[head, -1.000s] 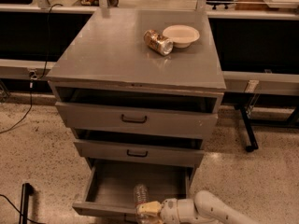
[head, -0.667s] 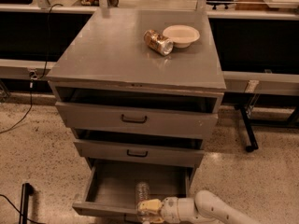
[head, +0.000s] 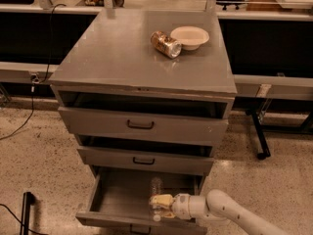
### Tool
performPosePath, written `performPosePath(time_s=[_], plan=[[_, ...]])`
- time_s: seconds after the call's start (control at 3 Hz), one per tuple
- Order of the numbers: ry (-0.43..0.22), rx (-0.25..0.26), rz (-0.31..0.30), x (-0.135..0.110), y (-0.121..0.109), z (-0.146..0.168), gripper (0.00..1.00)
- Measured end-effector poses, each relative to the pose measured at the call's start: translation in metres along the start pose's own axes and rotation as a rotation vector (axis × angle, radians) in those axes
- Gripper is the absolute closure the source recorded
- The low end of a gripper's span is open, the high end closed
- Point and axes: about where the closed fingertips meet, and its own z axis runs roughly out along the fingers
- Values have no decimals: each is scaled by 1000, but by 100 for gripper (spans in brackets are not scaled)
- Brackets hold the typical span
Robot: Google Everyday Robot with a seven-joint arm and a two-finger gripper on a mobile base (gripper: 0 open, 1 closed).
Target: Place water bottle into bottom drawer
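The bottom drawer [head: 110, 199] is pulled out, a wide grey tray at the foot of the cabinet. The water bottle [head: 155, 186] is a clear plastic bottle above the drawer, right of its middle and near the front. My gripper [head: 162, 207] reaches in from the lower right on a white arm. Its pale yellow fingers [head: 160, 199] are closed around the bottle's near end, above the drawer. The bottle's near end is partly hidden by the fingers.
The grey cabinet top [head: 122, 53] carries a shiny brown-gold can [head: 165, 44] lying on its side and a white bowl [head: 190, 36]. The top drawer [head: 142, 125] and middle drawer [head: 144, 160] stand slightly open. A black post [head: 27, 212] stands on the floor at the left.
My gripper with the bottle has shifted slightly right and further over the drawer. Nothing else has moved.
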Motion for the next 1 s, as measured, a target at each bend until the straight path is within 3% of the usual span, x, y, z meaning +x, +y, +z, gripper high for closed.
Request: performPosePath(time_s=[0.33, 0.67, 1.0], plan=[[-35, 5, -13, 72, 30, -11, 100], [-22, 4, -16, 79, 30, -14, 100], [18, -33, -98, 81, 34, -5, 100]])
